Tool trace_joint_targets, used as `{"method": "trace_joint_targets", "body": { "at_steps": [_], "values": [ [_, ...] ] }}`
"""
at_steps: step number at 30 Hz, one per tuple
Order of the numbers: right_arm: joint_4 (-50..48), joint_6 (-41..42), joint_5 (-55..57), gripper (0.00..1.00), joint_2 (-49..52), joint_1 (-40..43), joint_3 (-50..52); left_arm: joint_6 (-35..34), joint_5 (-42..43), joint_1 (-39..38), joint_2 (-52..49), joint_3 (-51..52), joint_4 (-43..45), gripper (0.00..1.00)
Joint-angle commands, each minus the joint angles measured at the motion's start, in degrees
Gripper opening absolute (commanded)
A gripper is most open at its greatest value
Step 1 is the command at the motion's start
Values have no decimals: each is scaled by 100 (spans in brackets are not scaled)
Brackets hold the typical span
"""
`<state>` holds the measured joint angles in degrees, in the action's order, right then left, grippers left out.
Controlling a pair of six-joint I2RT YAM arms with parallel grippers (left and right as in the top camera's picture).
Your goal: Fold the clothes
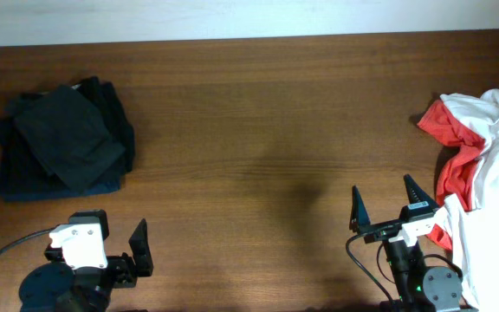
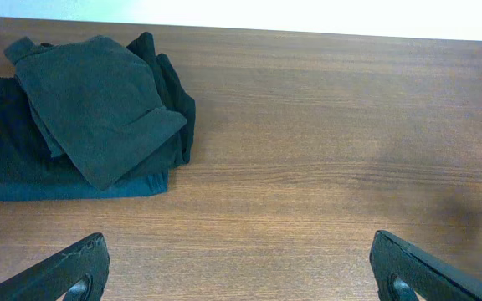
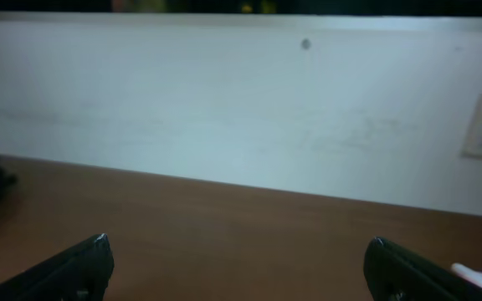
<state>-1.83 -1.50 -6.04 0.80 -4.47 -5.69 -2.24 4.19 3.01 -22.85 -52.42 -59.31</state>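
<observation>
Now a red and white shirt [image 1: 492, 186] is left crumpled at the right of the desk [image 1: 258, 130], beside the right jaws. Both pairs of jaws are held wide apart, empty. Likely soft and floppy, it is best pinched at a corner.

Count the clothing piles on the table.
2. A dark pile sits at the far left; a white-and-red pile lies at the right edge, partly out of frame. Each may hide several garments, so more clothes could be underneath.
</observation>
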Motion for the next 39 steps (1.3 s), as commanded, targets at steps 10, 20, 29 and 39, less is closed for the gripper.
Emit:
{"method": "trace_joint_targets", "body": {
  "at_steps": [10,20,29,39],
  "values": [
    [568,-879,-341,99,-61,229,538,-35,-42,2,33,15,9,99],
    [549,-859,-404,99,-59,229,538,-35,-42,2,33,15,9,99],
    [549,-857,-404,99,-59,229,538,-35,-42,2,33,15,9,99],
    [549,-859,-402,99,-59,229,538,-35,-42,2,33,15,9,99]
  ]
}}
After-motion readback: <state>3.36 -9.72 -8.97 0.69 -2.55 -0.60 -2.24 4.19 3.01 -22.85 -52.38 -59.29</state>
